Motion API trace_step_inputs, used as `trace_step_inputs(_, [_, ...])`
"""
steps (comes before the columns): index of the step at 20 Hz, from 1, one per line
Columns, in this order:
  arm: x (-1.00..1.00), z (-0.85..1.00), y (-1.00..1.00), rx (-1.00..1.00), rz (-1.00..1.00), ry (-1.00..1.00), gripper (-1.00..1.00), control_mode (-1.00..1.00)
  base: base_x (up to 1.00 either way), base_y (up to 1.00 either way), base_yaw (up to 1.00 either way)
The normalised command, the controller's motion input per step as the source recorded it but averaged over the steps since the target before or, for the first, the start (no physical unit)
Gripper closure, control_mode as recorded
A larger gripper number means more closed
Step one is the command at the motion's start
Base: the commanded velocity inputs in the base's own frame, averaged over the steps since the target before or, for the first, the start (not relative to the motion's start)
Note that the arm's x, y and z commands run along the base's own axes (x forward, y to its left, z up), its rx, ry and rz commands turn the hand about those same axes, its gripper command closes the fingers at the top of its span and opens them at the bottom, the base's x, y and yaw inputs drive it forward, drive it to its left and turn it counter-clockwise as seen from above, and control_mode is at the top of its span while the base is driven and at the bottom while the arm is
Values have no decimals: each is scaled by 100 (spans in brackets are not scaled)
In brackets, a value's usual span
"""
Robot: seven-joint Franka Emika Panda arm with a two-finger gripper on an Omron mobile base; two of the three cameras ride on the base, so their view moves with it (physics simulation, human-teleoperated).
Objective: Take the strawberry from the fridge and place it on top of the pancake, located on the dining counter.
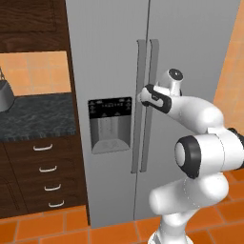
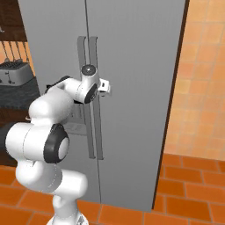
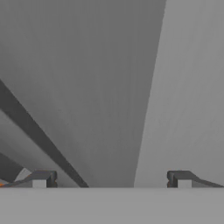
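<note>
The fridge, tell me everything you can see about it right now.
The fridge is a tall grey side-by-side unit with a smooth, metal-looking finish. Both doors are shut. Two long vertical handles run along the centre seam, and a black water-dispenser panel sits in the left door. It stands on orange floor tiles beside dark wood drawers. The open gripper is close to the handles; contact can't be confirmed.

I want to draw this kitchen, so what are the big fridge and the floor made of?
The fridge looks like brushed grey metal, probably steel: smooth and matte, with long handles in the same grey. The floor looks like orange clay tile, with thin pale lines between the squares. It's a computer picture, so that's my guess.
</note>
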Motion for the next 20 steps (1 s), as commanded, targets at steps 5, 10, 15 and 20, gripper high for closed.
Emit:
trace_step_inputs(5, [10,-15,0,0,0,0,-100,-100,0,0,0])
trace_step_inputs(10, [38,-29,0,0,0,-7,-100,-100,0,0,0])
trace_step_inputs(15, [59,-35,0,0,0,-10,-100,-100,0,0,0])
trace_step_inputs(20, [43,-56,0,0,0,-27,-100,-100,0,0,0])
